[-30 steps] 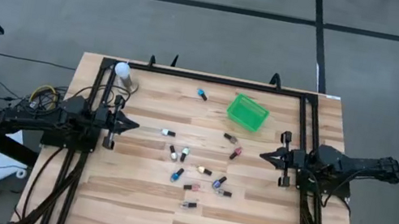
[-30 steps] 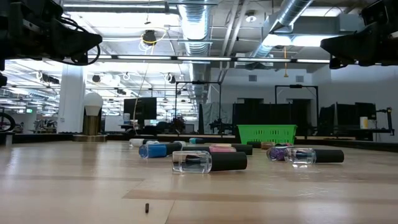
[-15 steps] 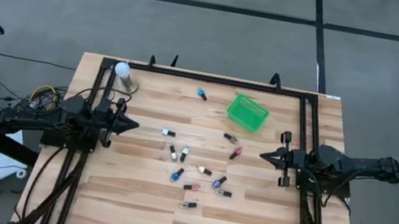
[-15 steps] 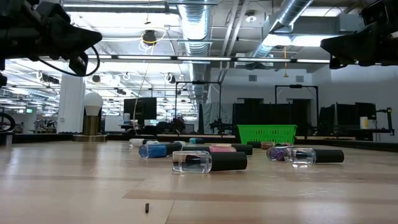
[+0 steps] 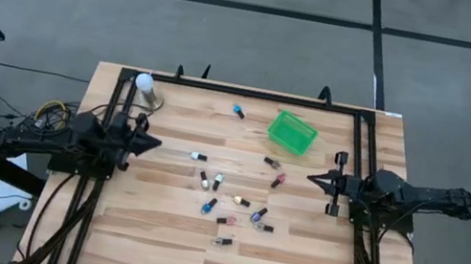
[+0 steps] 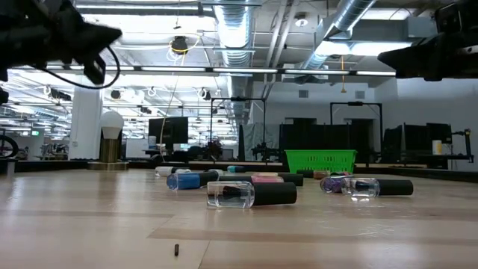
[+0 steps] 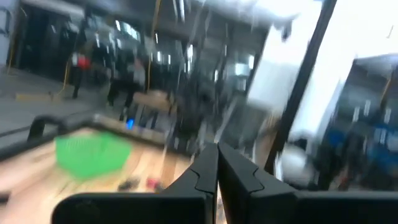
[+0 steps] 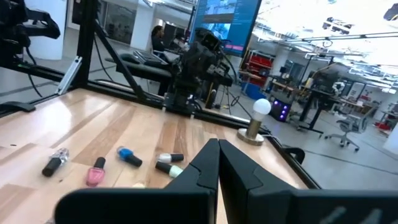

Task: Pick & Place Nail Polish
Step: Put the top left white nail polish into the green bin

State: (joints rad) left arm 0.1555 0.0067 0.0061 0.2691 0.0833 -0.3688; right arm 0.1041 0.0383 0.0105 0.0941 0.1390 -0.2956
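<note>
A: Item one, the nail polish (image 5: 225, 190). Where is it lying?

B: The small bottles are lying scattered on their sides across the middle of the wooden table (image 5: 291, 258), between the two arms. One blue bottle (image 5: 238, 111) is sitting apart near the far edge, just beside the green basket (image 5: 292, 131). In the low view a clear bottle with a dark cap (image 6: 252, 194) is lying nearest the camera, with a blue one (image 6: 184, 180) and a pink one (image 6: 266, 178) behind it.

A: Item two, the basket?

B: It is standing on the far part of the table, right of centre, well apart from both grippers. Whether anything is lying inside, I cannot tell.

A: Item three, the left gripper (image 5: 155, 144)?

B: It is hanging above the table's left side, pointing inward, fingers pressed together and gripping nothing. Its wrist view is showing the two fingertips (image 7: 205, 171) meeting.

A: Item four, the right gripper (image 5: 312, 179)?

B: It is hovering over the right side, facing the left one, fingers clenched tight and empty; none of the bottles is touching it.

A: Anything else?

B: A white ball-topped stand (image 5: 146, 87) is standing at the far left corner.
</note>
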